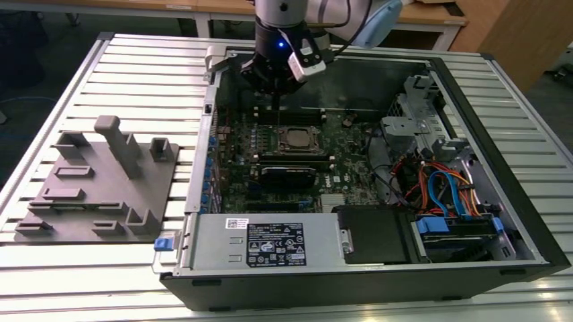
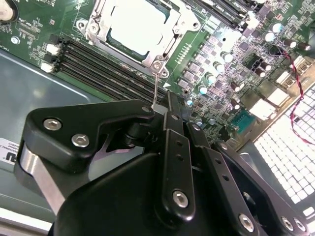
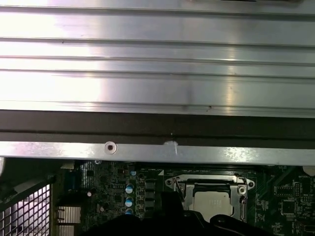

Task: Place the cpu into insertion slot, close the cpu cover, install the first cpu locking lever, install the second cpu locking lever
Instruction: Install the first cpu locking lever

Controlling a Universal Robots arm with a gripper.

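Observation:
The cpu (image 1: 294, 139) lies flat in the insertion slot (image 1: 278, 131) in the middle of the green motherboard. Its pale metal top (image 2: 135, 24) shows through the window of the cpu cover (image 2: 184, 22), which lies flat over it. A thin wire locking lever (image 2: 156, 86) stands up from the socket's corner to my gripper (image 2: 158, 107), which looks shut on the lever's end. In the exterior view my gripper (image 1: 273, 107) hangs just behind the socket. The first wrist view has the cpu (image 3: 212, 202) inside the cover frame (image 3: 206, 181).
Black memory slots (image 2: 98, 64) run beside the socket. The case's back wall (image 3: 157, 150) is close behind my gripper. A grey power supply (image 1: 268, 241) and coloured cables (image 1: 447, 188) fill the case's near side. A grey fixture plate (image 1: 98, 181) lies at the exterior view's left.

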